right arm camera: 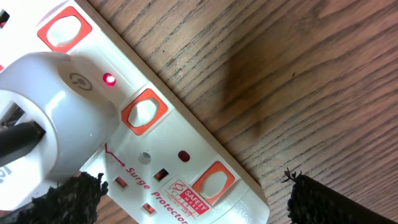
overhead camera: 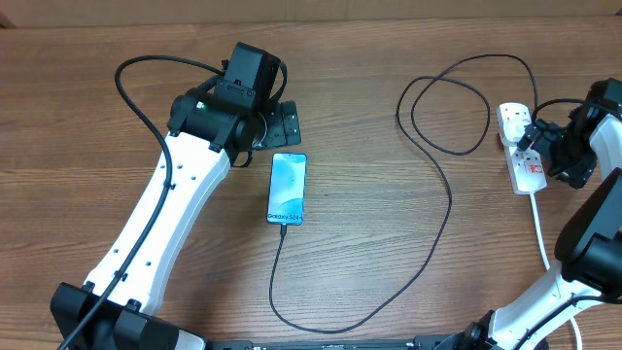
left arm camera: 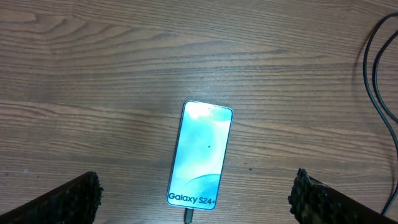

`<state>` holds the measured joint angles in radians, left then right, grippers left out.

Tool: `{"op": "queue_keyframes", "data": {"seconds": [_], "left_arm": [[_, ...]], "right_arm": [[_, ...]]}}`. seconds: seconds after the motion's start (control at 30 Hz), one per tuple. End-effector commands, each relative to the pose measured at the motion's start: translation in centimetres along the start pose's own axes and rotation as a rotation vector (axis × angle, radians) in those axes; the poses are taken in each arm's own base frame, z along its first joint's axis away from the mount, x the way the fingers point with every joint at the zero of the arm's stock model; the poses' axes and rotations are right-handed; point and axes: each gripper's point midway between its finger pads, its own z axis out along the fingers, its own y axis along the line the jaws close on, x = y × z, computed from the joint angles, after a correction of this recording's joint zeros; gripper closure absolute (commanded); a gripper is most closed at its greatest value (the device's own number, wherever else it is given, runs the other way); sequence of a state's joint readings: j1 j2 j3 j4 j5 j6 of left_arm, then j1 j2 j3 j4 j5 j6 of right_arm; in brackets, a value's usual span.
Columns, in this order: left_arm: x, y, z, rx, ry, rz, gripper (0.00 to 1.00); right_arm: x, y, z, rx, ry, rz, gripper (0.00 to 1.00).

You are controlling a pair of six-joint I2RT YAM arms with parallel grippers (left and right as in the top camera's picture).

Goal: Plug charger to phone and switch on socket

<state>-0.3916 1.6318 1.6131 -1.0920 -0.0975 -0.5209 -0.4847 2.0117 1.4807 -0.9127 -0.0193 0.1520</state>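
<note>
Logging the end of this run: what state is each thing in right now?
phone: screen lit, lying flat, charger tip in its bottom port
charger: tip in phone, plug in socket
socket: red light lit beside the plug
left gripper: open, empty, above phone
right gripper: open, empty, over socket

I am stretching my left arm (overhead camera: 160, 209) forward from the near-left corner. Its wrist is aiming my left pincer (overhead camera: 280, 122) downward, jaws spreading wide and holding nothing. I am bending my right arm (overhead camera: 593, 243) at the far right. My right pincer (overhead camera: 533, 144) is gaping just as wide, its 2 dark fingertips (right arm camera: 68, 196) gripping nothing.
</note>
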Motion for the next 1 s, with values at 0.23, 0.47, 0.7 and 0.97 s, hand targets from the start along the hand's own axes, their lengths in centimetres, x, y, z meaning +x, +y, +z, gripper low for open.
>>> {"op": "queue_keyframes", "data": {"seconds": [0.23, 0.47, 0.7, 0.97], "left_arm": [[-0.6, -0.2, -2.5, 0.033, -0.054, -0.015, 0.00], [-0.5, -0.2, -3.2, 0.049, -0.063, -0.016, 0.00], [1.1, 0.4, -0.4, 0.027, -0.024, -0.011, 0.00], [3.9, 1.4, 4.4, 0.019, -0.003, -0.010, 0.00]], "right_arm": [[-1.0, 0.7, -0.3, -0.024, -0.028, -0.010, 0.00], [-1.0, 0.7, -0.3, -0.024, -0.028, -0.010, 0.00], [-1.0, 0.7, -0.3, -0.024, -0.028, -0.010, 0.00], [-1.0, 0.7, -0.3, -0.024, -0.028, -0.011, 0.00]]}}
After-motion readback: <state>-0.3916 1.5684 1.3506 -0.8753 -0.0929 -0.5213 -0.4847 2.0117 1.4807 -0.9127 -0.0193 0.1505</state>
